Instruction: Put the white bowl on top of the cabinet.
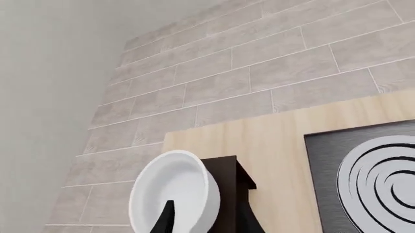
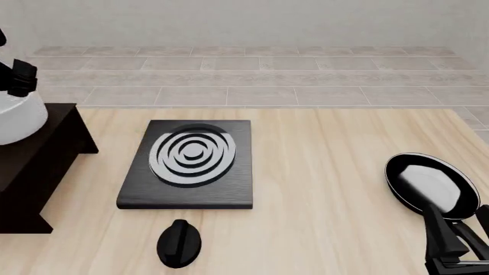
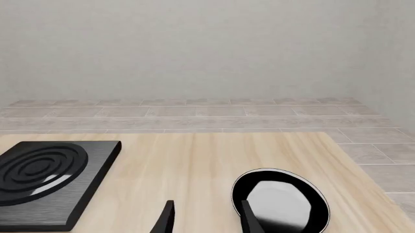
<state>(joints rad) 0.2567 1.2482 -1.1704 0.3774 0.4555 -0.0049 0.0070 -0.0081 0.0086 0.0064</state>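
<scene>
The white bowl (image 2: pixel 15 120) is at the far left of the front view, over the flat top of the dark cabinet (image 2: pixel 46 154). My left gripper (image 2: pixel 18 80) is open around the bowl's rim from above. In the left wrist view one finger (image 1: pixel 166 216) is inside the bowl (image 1: pixel 178 187), the other is outside its wall, and the cabinet (image 1: pixel 227 194) is right behind the bowl. I cannot tell whether the bowl touches the cabinet top. My right gripper (image 2: pixel 458 243) is open and empty at the front right; its fingers (image 3: pixel 250 221) stand apart.
A black stove plate with grey rings (image 2: pixel 189 160) lies in the middle of the table. A black knob (image 2: pixel 178 243) lies in front of it. A shallow black-rimmed pan with a white inside (image 2: pixel 432 184) lies just ahead of my right gripper.
</scene>
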